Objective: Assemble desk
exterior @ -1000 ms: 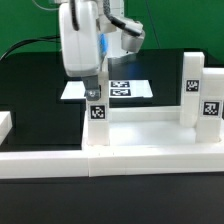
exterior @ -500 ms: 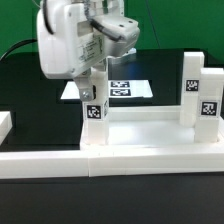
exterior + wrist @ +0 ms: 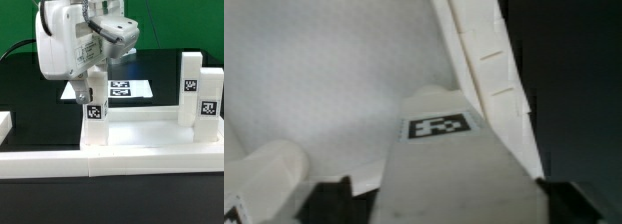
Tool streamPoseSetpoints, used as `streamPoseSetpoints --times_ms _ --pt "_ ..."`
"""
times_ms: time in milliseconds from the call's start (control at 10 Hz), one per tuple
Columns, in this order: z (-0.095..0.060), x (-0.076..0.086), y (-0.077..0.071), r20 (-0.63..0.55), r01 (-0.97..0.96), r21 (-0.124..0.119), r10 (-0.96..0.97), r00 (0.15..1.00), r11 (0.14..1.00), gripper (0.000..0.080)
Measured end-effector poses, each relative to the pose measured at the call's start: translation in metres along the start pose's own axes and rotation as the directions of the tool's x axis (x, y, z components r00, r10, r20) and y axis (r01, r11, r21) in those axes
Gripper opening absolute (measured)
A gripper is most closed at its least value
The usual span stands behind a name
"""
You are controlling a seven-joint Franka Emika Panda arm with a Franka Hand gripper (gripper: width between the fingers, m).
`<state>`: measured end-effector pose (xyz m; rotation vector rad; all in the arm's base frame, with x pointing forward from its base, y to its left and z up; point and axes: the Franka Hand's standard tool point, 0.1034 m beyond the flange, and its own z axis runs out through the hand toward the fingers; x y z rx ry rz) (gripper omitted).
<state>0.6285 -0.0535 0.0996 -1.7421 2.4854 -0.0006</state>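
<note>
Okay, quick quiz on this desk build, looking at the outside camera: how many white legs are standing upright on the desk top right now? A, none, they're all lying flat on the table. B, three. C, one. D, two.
B: three upright tagged legs show in the exterior view, one under the gripper at and two side by side at and, all on the desk top.

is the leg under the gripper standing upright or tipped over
Upright. The white square plastic leg with a black-and-white tag stands vertical at the corner of the white rectangular tray-like desk top, the tool straddling its top.
</note>
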Motion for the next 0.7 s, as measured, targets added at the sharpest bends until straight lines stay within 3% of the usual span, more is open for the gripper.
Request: streamPoseSetpoints --times_ms 100,400,700 --pt "-0.001 -0.001 0.0 0.001 0.003 0.001 -0.003 1.0 1.0 0.0603" --pt "-0.052 -0.024 -0.006 0.055 0.04 0.063 -0.044 0.998 0.997 0.0647" --pt "-0.047 -0.023 -0.005 0.049 0.051 0.058 -0.054 0.997 0.997 0.0649"
